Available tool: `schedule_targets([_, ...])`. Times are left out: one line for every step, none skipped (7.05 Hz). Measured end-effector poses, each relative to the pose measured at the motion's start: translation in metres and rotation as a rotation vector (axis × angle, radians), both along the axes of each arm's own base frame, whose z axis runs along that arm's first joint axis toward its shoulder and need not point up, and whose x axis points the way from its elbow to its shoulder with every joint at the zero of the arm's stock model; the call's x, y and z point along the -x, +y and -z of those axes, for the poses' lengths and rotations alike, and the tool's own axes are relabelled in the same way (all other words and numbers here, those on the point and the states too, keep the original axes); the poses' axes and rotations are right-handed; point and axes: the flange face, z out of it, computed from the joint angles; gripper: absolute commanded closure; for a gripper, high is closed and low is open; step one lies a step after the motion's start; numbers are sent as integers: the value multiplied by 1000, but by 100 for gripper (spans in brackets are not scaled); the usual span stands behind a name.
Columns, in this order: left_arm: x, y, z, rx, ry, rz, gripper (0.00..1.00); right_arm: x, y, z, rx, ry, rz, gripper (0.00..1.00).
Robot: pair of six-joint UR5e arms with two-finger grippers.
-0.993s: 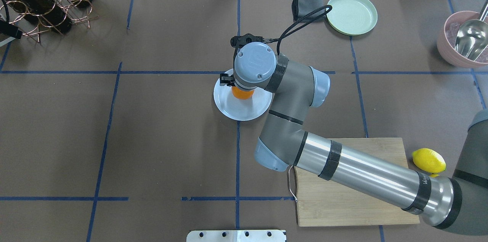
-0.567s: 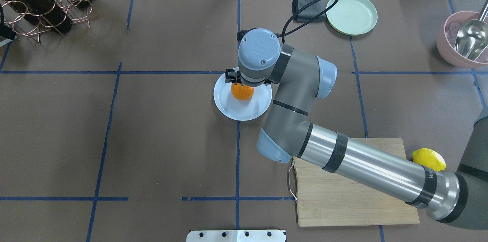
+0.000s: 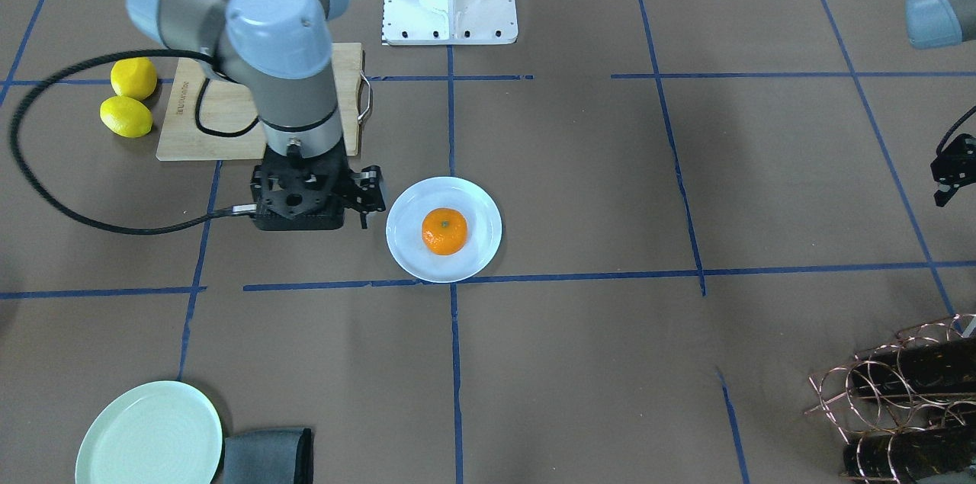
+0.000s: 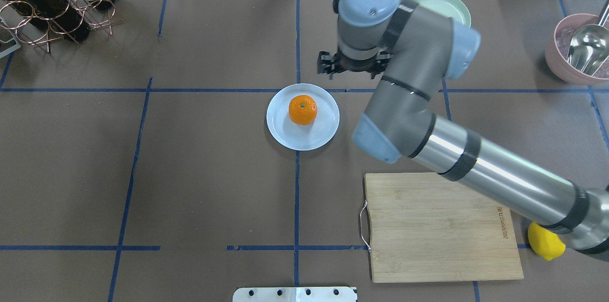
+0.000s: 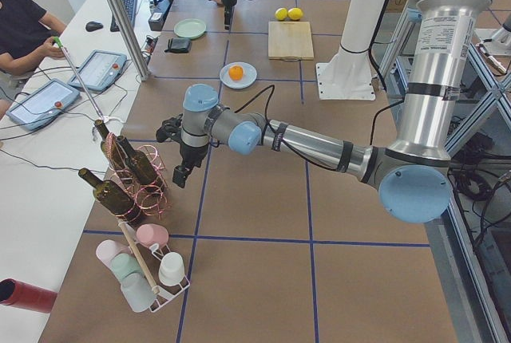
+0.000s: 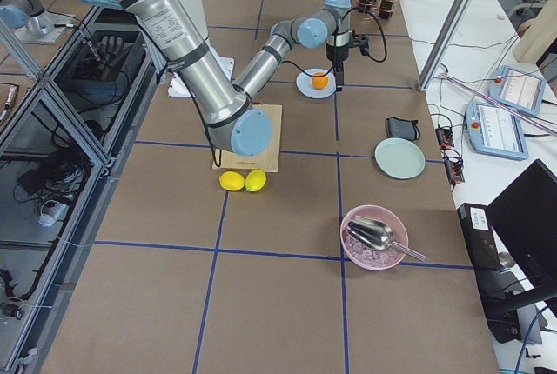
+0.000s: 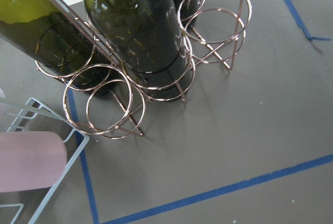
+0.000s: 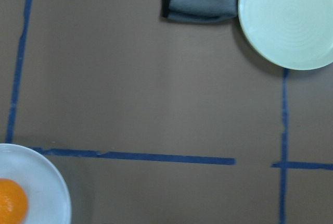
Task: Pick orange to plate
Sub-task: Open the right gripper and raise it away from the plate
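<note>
Freed since a moment ago, the orange (image 4: 302,110) sits alone on the plate (image 4: 289,133), so the task looks done. Beyond it the right gripper (image 4: 353,65) has lifted away, fingers seemingly spread and empty. The cutting board (image 4: 442,230) bears lettering too small to read. Whether the left gripper (image 3: 945,176) is clenched, I cannot tell.

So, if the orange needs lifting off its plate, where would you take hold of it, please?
Come straight down from above and close across the widest middle of the orange. It is round and sits stem-up near the centre of the plate, with bare plate all round, so there should be room on both sides. A low sideways approach would likely catch the rim.
</note>
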Motion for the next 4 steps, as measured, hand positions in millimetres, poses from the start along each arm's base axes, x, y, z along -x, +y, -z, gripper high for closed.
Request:
schedule_targets([24, 4, -12, 39, 5, -33, 0, -56, -6, -25, -11, -14, 34, 0])
schedule_targets([41, 14, -27, 90, 52, -69, 0, -105, -11, -54, -23, -21, 69, 0])
schedule_targets([48, 29, -45, 133, 111, -97, 0, -152, -15, -87, -34, -24, 102, 0])
schedule_targets([51, 42, -57, 158, 155, -109, 0, -195, -13, -124, -36, -24, 131, 0])
